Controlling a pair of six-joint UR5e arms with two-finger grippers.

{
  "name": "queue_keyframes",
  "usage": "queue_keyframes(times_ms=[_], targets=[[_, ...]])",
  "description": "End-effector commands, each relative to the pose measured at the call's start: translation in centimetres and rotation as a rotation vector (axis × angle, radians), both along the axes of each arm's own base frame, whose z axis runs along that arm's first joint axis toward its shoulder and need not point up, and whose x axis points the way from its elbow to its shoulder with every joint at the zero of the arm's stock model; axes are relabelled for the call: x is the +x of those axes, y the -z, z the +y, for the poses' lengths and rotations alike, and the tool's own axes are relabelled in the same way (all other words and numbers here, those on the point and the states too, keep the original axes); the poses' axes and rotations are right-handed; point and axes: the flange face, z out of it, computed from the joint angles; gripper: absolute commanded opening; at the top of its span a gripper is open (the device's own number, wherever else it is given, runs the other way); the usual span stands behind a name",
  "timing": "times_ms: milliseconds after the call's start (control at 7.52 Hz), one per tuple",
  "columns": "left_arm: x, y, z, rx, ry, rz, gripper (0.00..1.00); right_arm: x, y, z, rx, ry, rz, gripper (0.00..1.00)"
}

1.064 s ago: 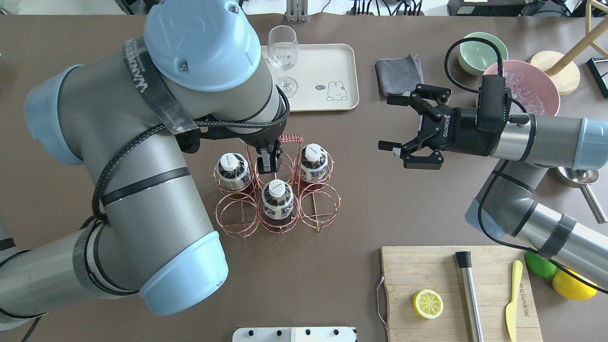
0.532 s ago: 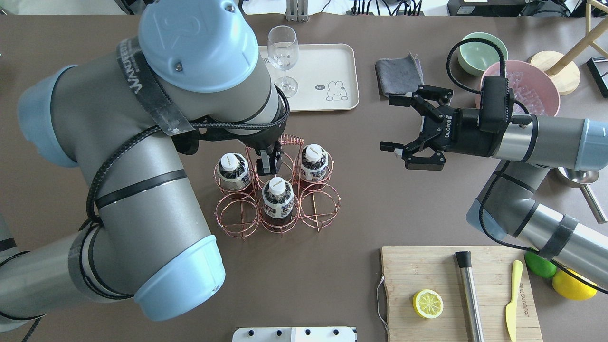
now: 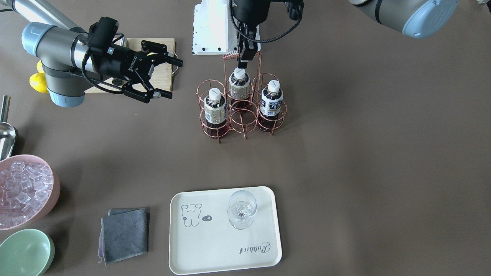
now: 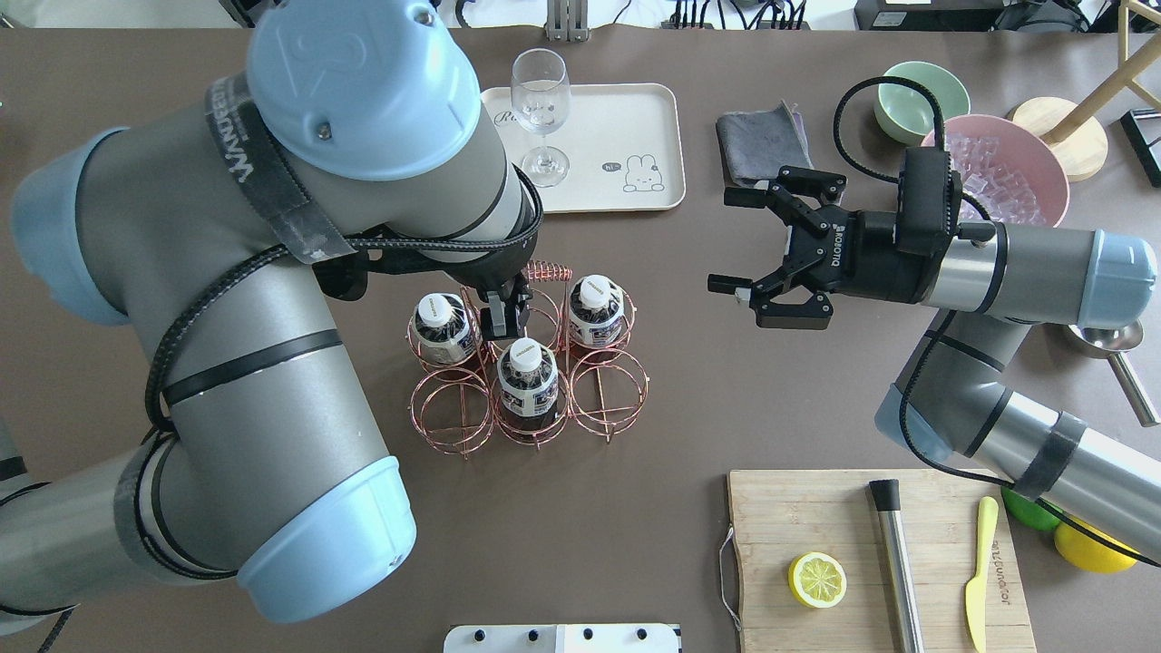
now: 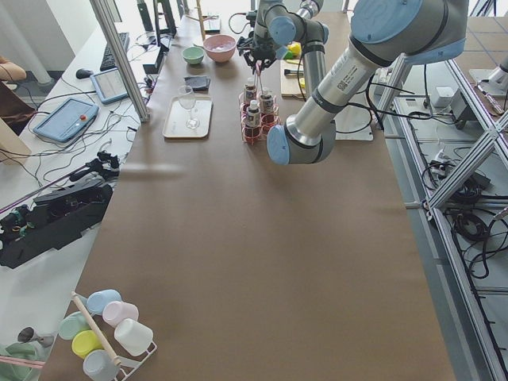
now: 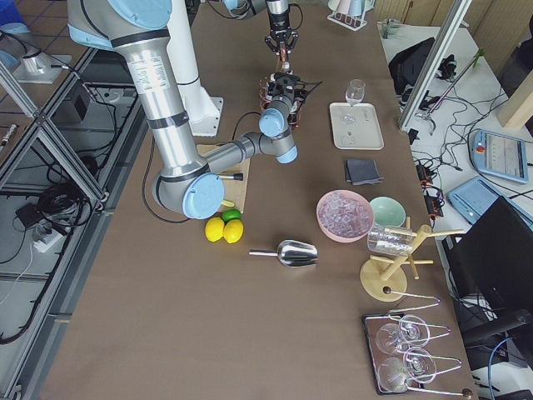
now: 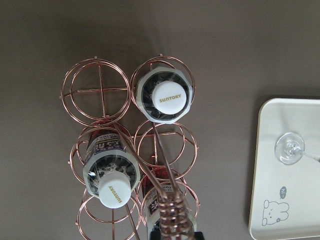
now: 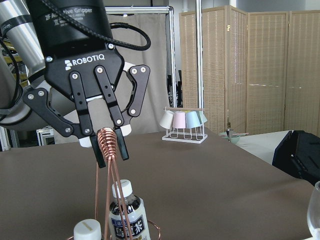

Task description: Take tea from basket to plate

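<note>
The copper wire basket (image 4: 547, 270) stands mid-table and holds three tea bottles: one at the left (image 4: 435, 319), one at the right (image 4: 596, 304) and one in front (image 4: 528, 367). My left gripper (image 4: 504, 313) hangs over the basket's middle, shut on its coiled wire handle (image 8: 109, 139). The left wrist view looks down on the bottles (image 7: 165, 97) and the handle. The cream plate (image 4: 626, 118) lies beyond the basket and bears a clear glass (image 4: 541, 100). My right gripper (image 4: 733, 240) is open and empty, right of the basket.
A grey cloth (image 4: 762, 141), a mint bowl (image 4: 916, 91) and a pink bowl of ice (image 4: 1007, 172) lie right of the plate. A cutting board (image 4: 871, 562) with a lemon half, a metal rod and a knife sits front right. A metal scoop (image 4: 1107, 340) lies far right.
My left arm has shifted slightly left, but the handle coil and bottles have hardly moved. My right gripper has moved a little left toward the basket, still open.
</note>
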Motion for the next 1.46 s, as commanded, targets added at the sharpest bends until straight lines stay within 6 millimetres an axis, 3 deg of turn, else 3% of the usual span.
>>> queue_keyframes(times_ms=[0,266,399,931,1330], targets=[[-0.1,-0.1,0.0,0.001,0.0,-0.001,0.0,-4.2,2.0,1.1,-0.034,0.022,0.003,0.99],[-0.1,-0.2,0.0,-0.001,-0.001,-0.006,0.0,-6.9,3.0,-0.1,-0.043,0.012,0.006,0.98],[-0.1,-0.2,0.0,-0.001,-0.001,-0.006,0.0,-7.9,3.0,0.6,-0.038,0.009,0.009,0.98],[0.0,-0.3,-0.1,-0.004,-0.002,-0.013,0.0,-9.9,1.9,1.4,0.026,-0.06,0.05,0.98],[-0.1,-0.2,0.0,-0.003,-0.002,-0.012,0.0,-10.3,1.6,1.5,0.045,-0.082,0.062,0.9]])
